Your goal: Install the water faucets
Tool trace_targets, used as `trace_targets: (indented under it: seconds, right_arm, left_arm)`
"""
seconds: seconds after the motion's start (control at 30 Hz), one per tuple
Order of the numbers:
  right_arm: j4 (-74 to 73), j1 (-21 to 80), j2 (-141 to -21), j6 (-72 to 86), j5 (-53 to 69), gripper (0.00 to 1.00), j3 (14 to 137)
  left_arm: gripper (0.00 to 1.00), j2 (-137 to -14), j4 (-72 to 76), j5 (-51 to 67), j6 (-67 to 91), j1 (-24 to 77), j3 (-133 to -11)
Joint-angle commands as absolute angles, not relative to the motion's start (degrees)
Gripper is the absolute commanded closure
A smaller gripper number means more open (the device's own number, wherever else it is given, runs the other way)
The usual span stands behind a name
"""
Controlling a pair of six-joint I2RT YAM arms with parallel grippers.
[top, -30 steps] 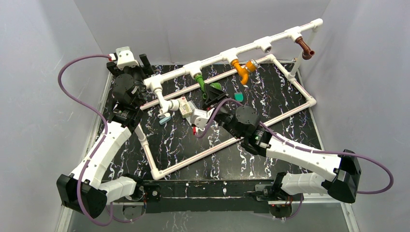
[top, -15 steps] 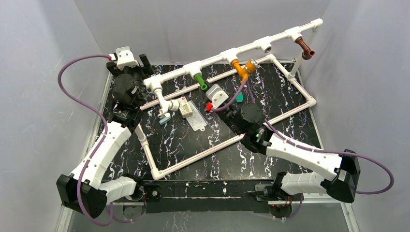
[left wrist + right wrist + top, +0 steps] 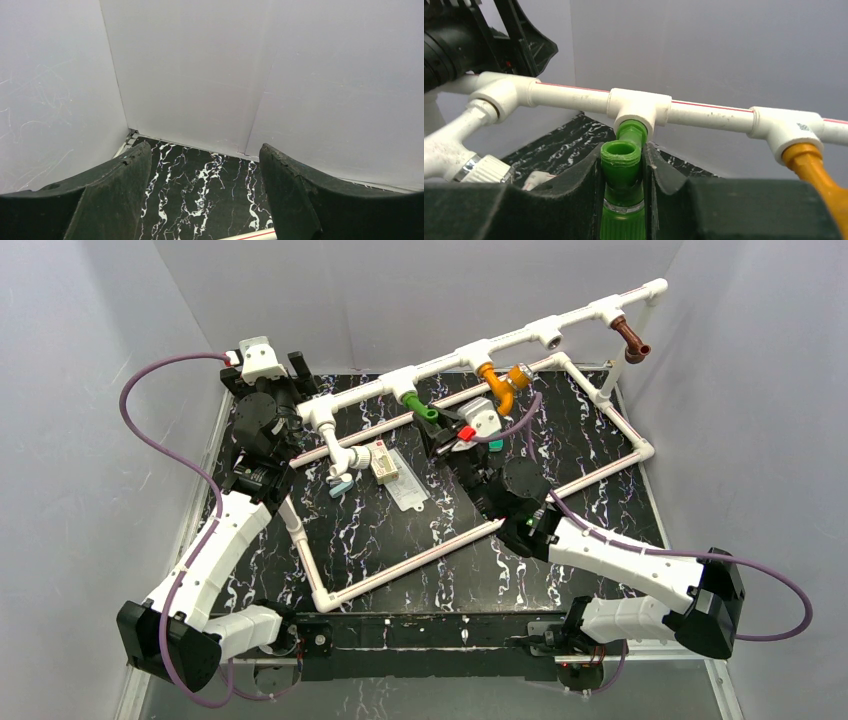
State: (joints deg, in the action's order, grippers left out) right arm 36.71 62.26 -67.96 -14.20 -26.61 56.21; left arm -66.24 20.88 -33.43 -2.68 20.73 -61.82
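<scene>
Right gripper has swung rightward with a wrist roll, pinching the green faucet. Its stem sits in the white pipe's tee; threading judged unfinished. Far left, left gripper stands spread, empty.

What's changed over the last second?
The right gripper, shut on the green faucet, has swung round from the left toward the orange faucet, turning the green faucet in its pipe socket. The left gripper stays open and parked; the brown faucet is unchanged.
</scene>
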Motion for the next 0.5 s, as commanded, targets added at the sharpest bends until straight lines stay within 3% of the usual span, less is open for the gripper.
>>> trace_targets:
  seconds: [0.0,0.47]
  right_arm:
    - [39.64,62.44,-68.02,0.33,-28.55,0.99,54.41]
    - [44.97,62.47,-69.39,24.22,-32.85,0.99,50.53]
  left_arm:
    - [0.23,-69.16,1.62,-32.87,-3.25,21.1,-54.72]
    - [0.23,-69.27,1.75,-32.99,-3.25,21.11,-54.58]
